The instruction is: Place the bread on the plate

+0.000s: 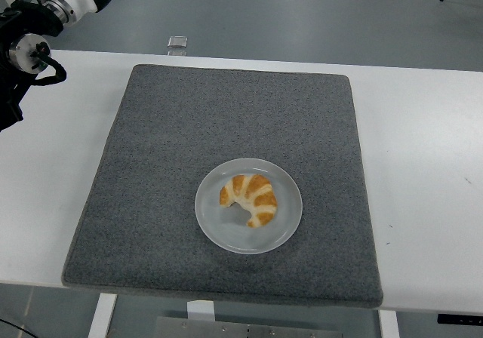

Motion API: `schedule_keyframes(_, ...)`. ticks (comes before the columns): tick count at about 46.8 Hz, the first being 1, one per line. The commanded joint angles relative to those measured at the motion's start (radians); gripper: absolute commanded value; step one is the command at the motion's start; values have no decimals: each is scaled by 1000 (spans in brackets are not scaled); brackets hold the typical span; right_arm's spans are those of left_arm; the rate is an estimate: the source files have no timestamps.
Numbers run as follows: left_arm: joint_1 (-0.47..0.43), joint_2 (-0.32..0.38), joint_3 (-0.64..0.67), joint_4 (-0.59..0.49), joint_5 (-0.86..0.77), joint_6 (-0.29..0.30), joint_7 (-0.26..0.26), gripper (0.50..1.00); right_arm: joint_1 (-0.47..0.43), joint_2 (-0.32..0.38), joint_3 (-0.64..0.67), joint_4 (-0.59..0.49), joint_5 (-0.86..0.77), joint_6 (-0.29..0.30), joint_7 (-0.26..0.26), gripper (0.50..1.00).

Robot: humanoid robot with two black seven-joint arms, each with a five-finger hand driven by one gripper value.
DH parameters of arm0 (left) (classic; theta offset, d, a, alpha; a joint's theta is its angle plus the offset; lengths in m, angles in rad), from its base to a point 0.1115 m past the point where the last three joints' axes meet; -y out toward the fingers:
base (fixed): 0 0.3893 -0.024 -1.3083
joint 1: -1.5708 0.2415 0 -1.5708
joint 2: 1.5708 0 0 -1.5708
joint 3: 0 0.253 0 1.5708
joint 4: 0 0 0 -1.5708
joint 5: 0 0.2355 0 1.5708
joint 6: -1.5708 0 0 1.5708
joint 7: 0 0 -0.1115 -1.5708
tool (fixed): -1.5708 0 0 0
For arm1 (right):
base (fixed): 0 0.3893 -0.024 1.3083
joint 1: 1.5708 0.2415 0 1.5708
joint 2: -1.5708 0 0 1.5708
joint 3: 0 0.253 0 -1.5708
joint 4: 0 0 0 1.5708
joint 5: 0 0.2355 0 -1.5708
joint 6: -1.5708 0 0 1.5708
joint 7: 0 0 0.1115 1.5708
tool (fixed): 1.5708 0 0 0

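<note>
The bread (250, 198), a curved croissant with golden-brown and pale bands, lies on the plate (219, 230), a little above the plate's middle, with its open side turned toward the lower left. The plate is round, pale and translucent, and it sits flat on the grey mat (166, 157), slightly below the centre of the frame. Nothing touches the bread or the plate. The mat is a large square of rough grey felt that covers most of the white surface (423, 172), leaving bare white strips on the left and right sides of the frame. Just past the far edge of the surface, near the top of the frame and above the mat's upper left corner, a small clear object (177, 44) rests on the grey floor. The left arm (26, 40) shows only in the upper left corner, black joints with a white cuff, well apart from the plate; its hand is cut off by the frame edge, so the state of the fingers cannot be told
</note>
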Motion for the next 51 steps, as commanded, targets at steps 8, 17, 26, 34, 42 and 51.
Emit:
schedule_keyframes(8,98,2,-37,27,-226,2,13,992,0,0,0,0,0,0,0,952)
schedule_keyframes(17,186,-2,-61,20,-309,-14,37,1000,0,0,2,0,0,0,0,952)
schedule_keyframes(26,294,-8,-165,-11,-333,-184,36,1000,0,0,0,0,0,0,0,952)
schedule_keyframes(34,331,-71,-239,-3,-336,-210,11,1000,0,0,0,0,2,8,1,952)
schedule_keyframes(42,339,-130,-265,6,-332,-179,-42,1000,0,0,1,0,0,6,0,952)
schedule_keyframes(51,334,-160,-270,8,-333,-83,-82,1000,0,0,-3,0,0,6,0,952)
